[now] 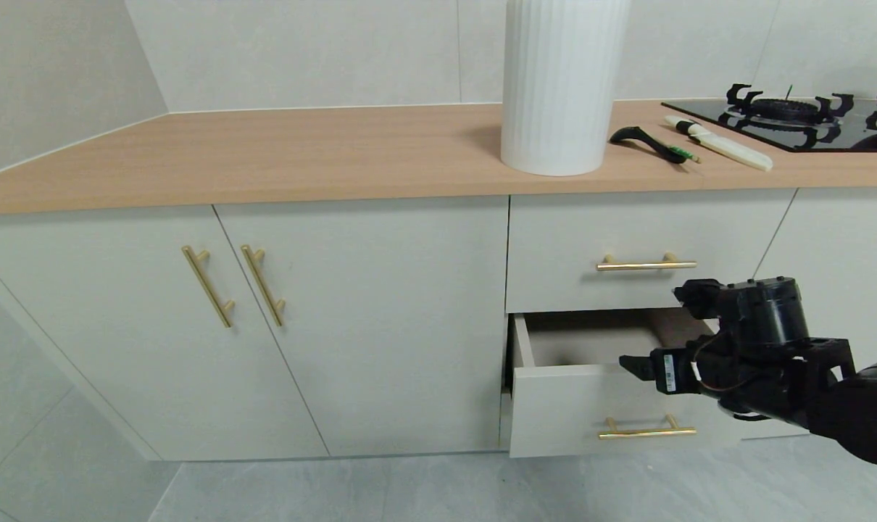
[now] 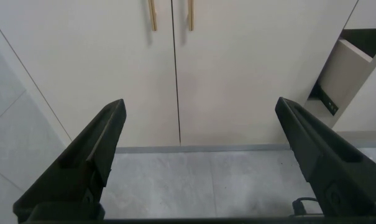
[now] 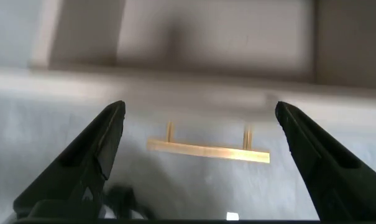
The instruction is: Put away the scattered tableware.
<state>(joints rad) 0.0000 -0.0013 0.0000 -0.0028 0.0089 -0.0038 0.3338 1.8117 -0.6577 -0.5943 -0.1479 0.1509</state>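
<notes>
While the right gripper [image 3: 199, 115] hangs spread and empty by the half-open drawer [image 1: 569, 406], the black-handled tool [image 1: 645, 141] and white knife [image 1: 721, 145] sit on the counter [image 1: 301, 156] | left gripper [image 2: 200, 109] spread too, facing cabinet doors [image 2: 237, 74] | risk: narrow drawer gap, a drop might clip the rim

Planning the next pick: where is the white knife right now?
In the head view, the white knife lies on the countertop's right side, between the black utensil and the hob.

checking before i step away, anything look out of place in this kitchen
The lower drawer hangs partly open. A black-handled utensil and a white utensil lie loose on the countertop, between the white vase and the hob.
</notes>
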